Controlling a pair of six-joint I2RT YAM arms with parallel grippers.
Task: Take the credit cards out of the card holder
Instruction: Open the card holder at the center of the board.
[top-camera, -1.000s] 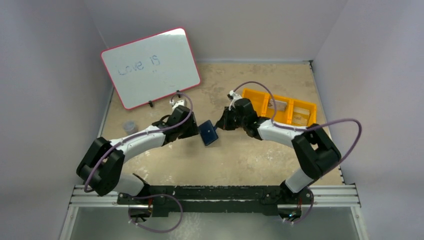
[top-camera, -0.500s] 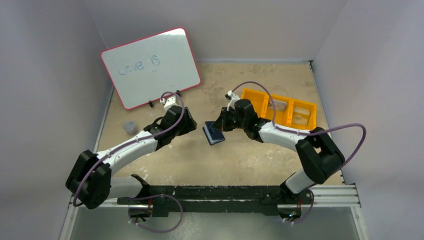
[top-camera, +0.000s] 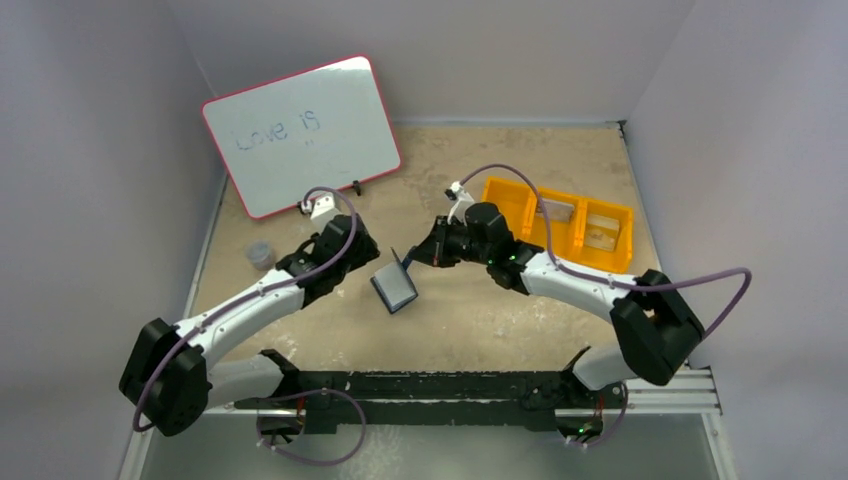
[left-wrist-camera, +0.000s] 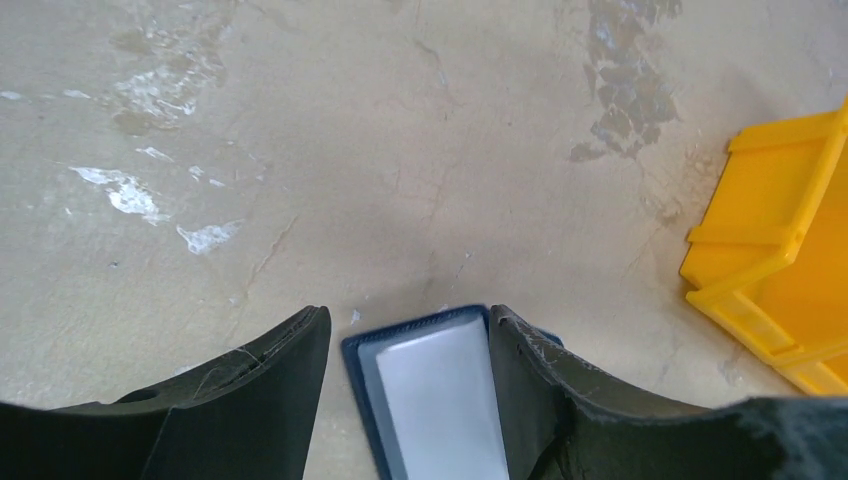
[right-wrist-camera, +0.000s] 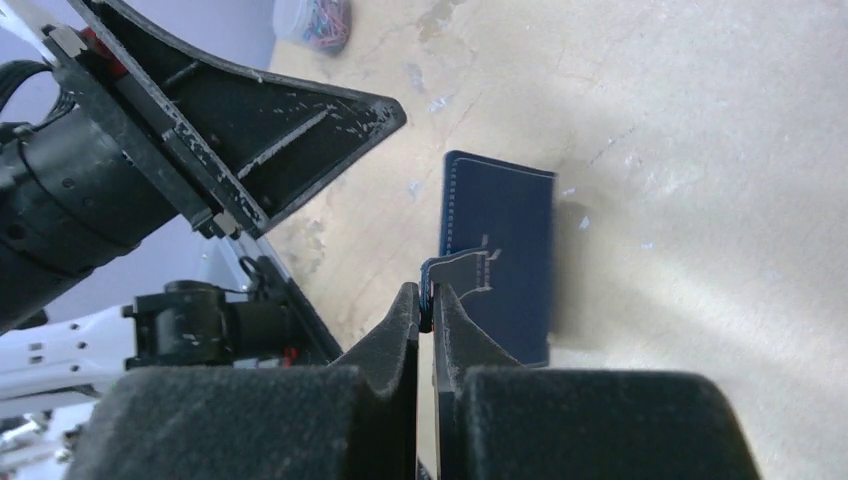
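Near the middle of the table (top-camera: 480, 320), the right gripper (right-wrist-camera: 424, 300) is pinched tight on the little tab (right-wrist-camera: 462, 268) of the card holder (right-wrist-camera: 500, 240). The left gripper (left-wrist-camera: 407, 318) is wide open, clear of its end, where a pale card (left-wrist-camera: 440, 400) shows. That tab could slip, or the fingers (left-wrist-camera: 250, 400) could squeeze the whole holder and trap the card.

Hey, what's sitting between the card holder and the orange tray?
The right gripper, shut on the card holder's tab, fills that stretch on the way to the orange tray. The top external view shows it.
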